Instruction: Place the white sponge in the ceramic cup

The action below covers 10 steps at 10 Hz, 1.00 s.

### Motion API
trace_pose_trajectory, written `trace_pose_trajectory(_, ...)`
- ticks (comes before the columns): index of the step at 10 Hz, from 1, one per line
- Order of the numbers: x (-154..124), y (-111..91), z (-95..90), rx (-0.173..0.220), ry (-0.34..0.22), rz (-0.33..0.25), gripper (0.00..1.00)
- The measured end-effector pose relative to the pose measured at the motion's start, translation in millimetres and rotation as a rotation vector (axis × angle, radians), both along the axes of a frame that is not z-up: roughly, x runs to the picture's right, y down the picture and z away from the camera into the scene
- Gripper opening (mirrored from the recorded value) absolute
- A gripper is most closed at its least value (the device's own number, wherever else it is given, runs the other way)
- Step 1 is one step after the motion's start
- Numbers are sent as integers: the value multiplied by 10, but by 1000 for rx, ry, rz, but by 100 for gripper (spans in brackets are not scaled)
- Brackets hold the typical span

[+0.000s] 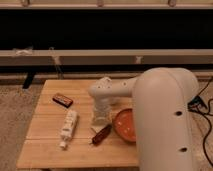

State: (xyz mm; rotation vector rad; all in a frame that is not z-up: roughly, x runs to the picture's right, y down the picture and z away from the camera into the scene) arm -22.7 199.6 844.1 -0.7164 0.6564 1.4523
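Gripper: the gripper [100,116] points down at the wooden table [47,146], near the middle of the tabletop and just left of the bowl [120,132].
Gripper state: partly open and closing; cannot tell whether it has hold of anything yet.
Arm: 1 white arm [125,88] reaches from the right toward the left, then bends down at the wrist.
Sponge position: the white sponge [96,121] shows as a pale off-white patch directly under the gripper, on the table, near the bowl's left rim.
Sponge axis: cannot tell which way its long side runs, because its outline merges with the gripper.
Bowl: 1, orange, right of the gripper and partly covered by the robot's body.
Tube bottle: 1 white tube bottle [68,128], lying flat left of the gripper, with its long axis running from near to far.
Dark bar: 1 dark bar [62,100], lying flat at the far left of the table.
Brown object: 1 reddish-brown object [101,134], lying at an angle in front of the gripper.
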Motion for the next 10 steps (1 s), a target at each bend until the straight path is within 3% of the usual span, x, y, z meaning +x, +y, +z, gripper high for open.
trace_pose_trajectory(2,-68,-122,-121,20,-20,7,0)
trace_pose_trajectory(5,-203,-450,-442,47,-53,1,0)
trace_pose_trajectory(8,-235,-680,-574,66,-76,4,0)
trace_pose_trajectory(10,-191,-951,-722,100,-95,1,0)
